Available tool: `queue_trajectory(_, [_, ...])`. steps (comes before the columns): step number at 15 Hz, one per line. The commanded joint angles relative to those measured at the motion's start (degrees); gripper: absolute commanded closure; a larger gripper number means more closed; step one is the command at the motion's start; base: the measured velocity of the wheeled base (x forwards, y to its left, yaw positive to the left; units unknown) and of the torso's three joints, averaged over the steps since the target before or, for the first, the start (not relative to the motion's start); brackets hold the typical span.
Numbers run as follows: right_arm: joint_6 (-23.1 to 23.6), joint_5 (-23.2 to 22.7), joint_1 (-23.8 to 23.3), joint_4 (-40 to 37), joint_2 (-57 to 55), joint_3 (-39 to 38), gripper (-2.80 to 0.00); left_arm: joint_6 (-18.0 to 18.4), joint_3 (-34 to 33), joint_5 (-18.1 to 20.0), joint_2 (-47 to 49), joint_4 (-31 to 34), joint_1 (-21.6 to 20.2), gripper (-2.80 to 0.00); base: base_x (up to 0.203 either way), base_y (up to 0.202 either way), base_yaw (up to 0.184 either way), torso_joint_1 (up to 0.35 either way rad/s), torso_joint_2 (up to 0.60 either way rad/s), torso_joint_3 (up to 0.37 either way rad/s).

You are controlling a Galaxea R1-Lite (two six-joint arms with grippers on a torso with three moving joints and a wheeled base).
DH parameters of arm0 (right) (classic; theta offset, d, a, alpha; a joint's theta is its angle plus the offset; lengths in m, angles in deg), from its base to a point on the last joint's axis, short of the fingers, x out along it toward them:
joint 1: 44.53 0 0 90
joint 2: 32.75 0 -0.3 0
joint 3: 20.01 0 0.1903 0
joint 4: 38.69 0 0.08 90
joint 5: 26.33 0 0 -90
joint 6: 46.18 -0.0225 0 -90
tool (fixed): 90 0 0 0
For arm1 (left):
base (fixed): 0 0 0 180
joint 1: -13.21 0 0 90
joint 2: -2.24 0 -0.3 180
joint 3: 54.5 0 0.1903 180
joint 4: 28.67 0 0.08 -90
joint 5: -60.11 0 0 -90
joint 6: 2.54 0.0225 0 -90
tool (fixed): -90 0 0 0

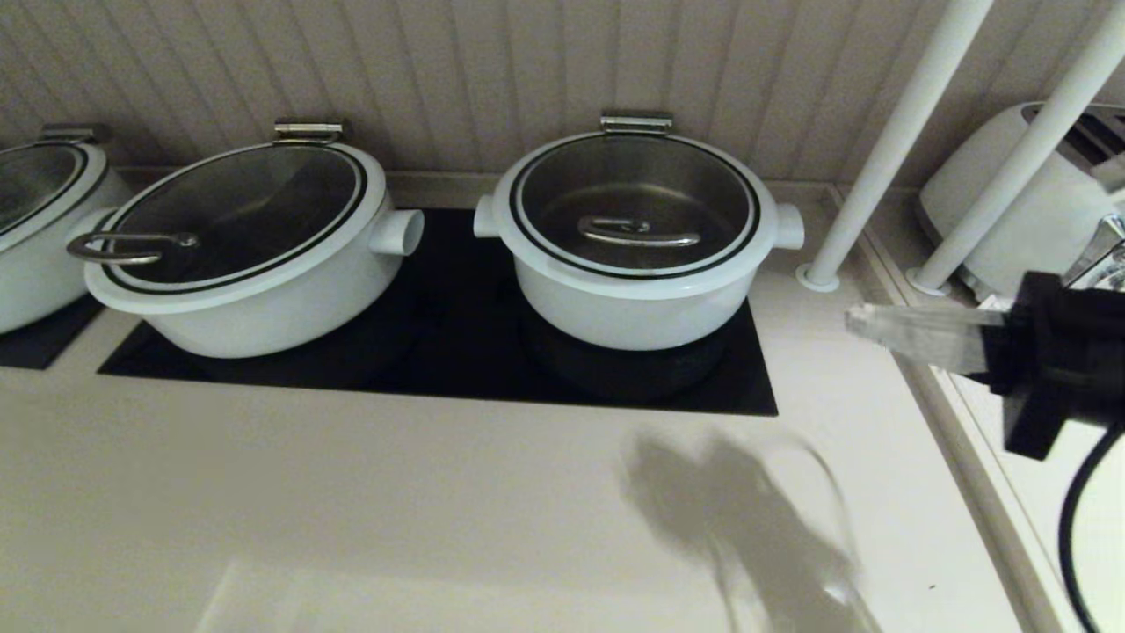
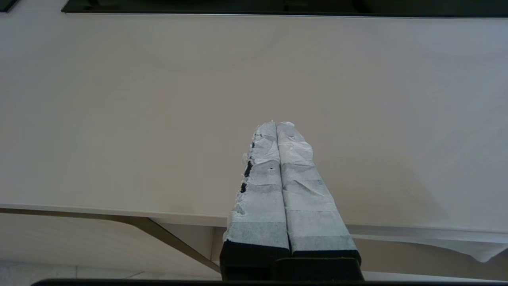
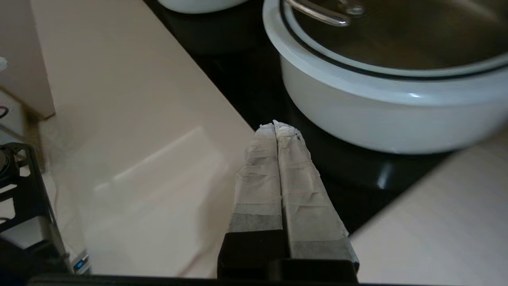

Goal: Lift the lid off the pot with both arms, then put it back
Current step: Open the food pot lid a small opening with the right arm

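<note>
Three pots: you see them in a row along the wall in the head view.
Counter [image 1: 352, 510]: pale and wide, it carries the black cooktop [image 1: 457, 352] on which the pots stand.
Wide pot [image 1: 255, 255]: it stands left of the task's pot, shallower, with one open tubular stub pointing toward it.
Pot [image 1: 633, 299]: deep and white, it sits on the right part of the cooktop, with a stubby handle on each side.
Third pot [image 1: 35, 237]: only a part shows at the far left edge.
Toaster [image 1: 1019, 202]: white, it stands behind two white poles [image 1: 896, 141] at the right.
Lid [image 1: 635, 204]: it lies flat on the pot, closed, its steel handle [image 1: 638, 232] at the centre and the hinge bracket toward the wall.
Right gripper [image 3: 276, 126]: you find it to the right of the pot, above the counter, apart from the pot; its taped fingers [image 3: 297, 186] are pressed together on nothing.
Left gripper [image 2: 276, 124]: it hangs over the bare counter near the front edge, well away from the pots; its taped fingers [image 2: 262, 190] are also pressed together.
</note>
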Motion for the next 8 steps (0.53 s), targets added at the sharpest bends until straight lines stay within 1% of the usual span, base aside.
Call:
queue_trajectory(1, [-0.42,-0.03,2.24,4.75,-8.02,-0.14,0.0,0.02,0.0,0.01,-0.02,-0.02,0.0,0.0,0.0,0.0,0.0,0.0,0.0,0.0])
queue_trajectory(4, [-1.51,0.21,3.16,14.05,-14.13,0.12,0.0,0.02,0.0,0.01,-0.02,0.0,0.0,0.0,0.0,0.0,0.0,0.0,0.0,0.0])
queue_trajectory(8, [-1.6,0.25,4.04,16.06,-18.5,3.33,0.0,0.02,0.0,0.01,-0.02,0.0,0.0,0.0,0.0,0.0,0.0,0.0,0.0,0.0])
